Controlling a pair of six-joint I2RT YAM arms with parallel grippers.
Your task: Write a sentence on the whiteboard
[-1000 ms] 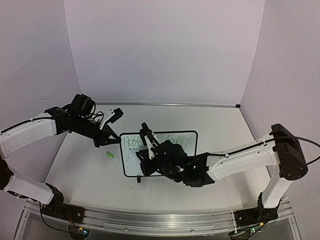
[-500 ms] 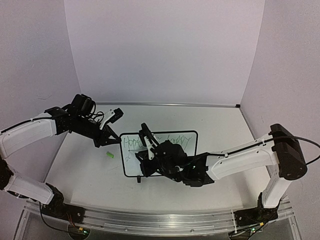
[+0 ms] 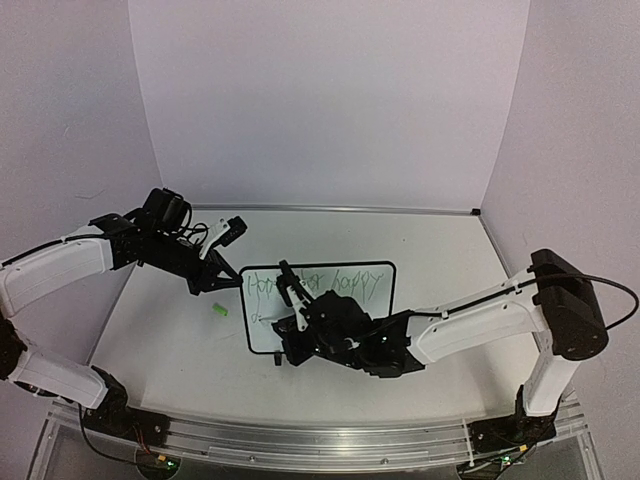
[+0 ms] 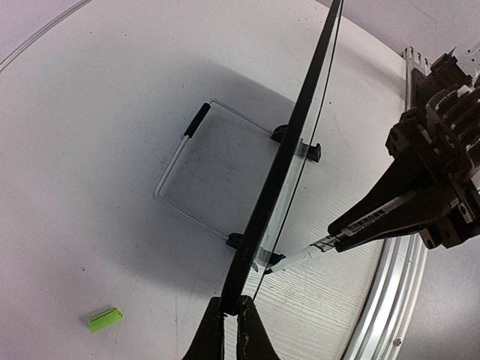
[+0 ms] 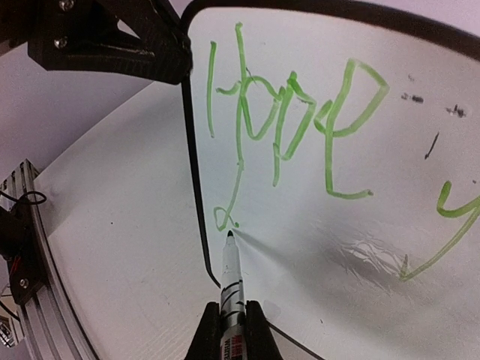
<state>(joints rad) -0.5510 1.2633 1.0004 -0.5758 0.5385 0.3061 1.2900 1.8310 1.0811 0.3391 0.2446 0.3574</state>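
Observation:
The whiteboard (image 3: 340, 310) stands propped on the table, seen edge-on in the left wrist view (image 4: 300, 120). My left gripper (image 3: 236, 279) is shut on its left edge, as the left wrist view (image 4: 231, 311) shows. The sentence (image 5: 285, 112) is green handwriting: "Hope" is clear in the right wrist view, and more words run right in the top view (image 3: 330, 280). My right gripper (image 5: 231, 319) is shut on a white marker (image 5: 231, 274). The marker's dark tip meets the board's lower left, just below a small green loop. The marker also shows in the left wrist view (image 4: 300, 259).
A green marker cap (image 3: 219, 311) lies on the table left of the board, also in the left wrist view (image 4: 104, 320). A wire stand (image 4: 180, 150) rests behind the board. The metal rail (image 3: 300, 440) runs along the table's near edge.
My right gripper and the marker have moved left and down to the board's lower left corner, uncovering the top line of writing. The left arm and the board have not moved.

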